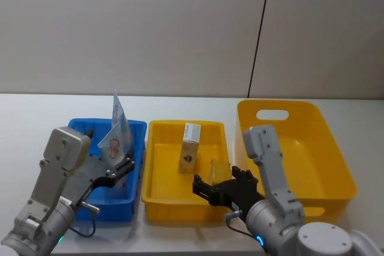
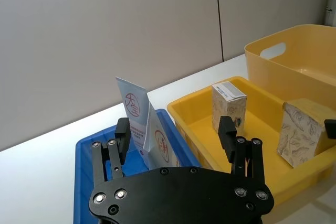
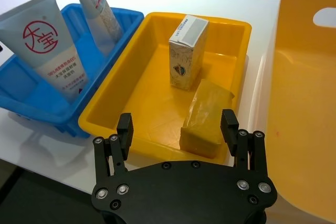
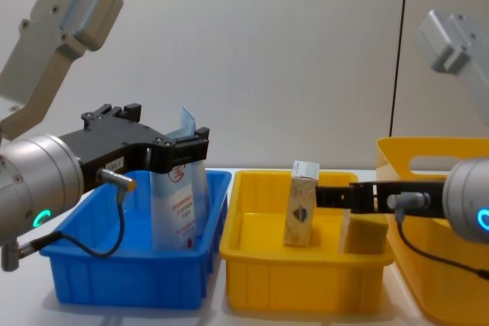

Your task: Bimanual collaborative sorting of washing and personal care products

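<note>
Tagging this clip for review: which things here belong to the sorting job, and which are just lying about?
Job: front tube and rear tube, both standing in the blue bin; beige carton and tan soap block in the small yellow tray; left gripper open at the tubes; right gripper open near the block.
Just there: blue bin, small yellow tray, large yellow bin, table.

Soap block (image 4: 367,236) half behind yellow tray (image 4: 306,284) wall, tubes (image 4: 179,211) at the base behind blue bin (image 4: 130,284) wall
</note>
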Available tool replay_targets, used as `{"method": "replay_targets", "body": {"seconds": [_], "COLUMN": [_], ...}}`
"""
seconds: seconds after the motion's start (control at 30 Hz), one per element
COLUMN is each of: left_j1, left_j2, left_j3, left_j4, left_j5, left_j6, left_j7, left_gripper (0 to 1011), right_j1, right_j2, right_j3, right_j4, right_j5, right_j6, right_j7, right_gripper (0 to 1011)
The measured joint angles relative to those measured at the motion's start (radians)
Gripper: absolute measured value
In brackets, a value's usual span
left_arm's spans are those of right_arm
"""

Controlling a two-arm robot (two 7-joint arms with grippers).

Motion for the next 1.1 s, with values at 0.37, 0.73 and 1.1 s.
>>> {"method": "replay_targets", "body": {"seconds": [0.37,0.73,1.1], "left_j1": [0.000,0.000,0.000], "left_j2": [0.000,0.000,0.000], "left_j3": [0.000,0.000,0.000], "left_j4": [0.000,0.000,0.000], "left_j5": [0.000,0.000,0.000], "left_j6": [0.000,0.000,0.000], "left_j7": [0.000,0.000,0.000], "left_gripper": [1001,1001,1001], "right_j1": [0.009,0.008,0.006], "right_j2": [-0.015,-0.034,-0.048], "right_j3": [-0.014,-0.018,-0.020], "right_j4": [0.026,0.049,0.066], "right_j5": [-0.036,-0.069,-0.094], "right_j6": [-0.004,-0.028,-0.039], "right_j7": [-0.026,-0.056,-0.077], "right_gripper": [1002,1002,1002]}}
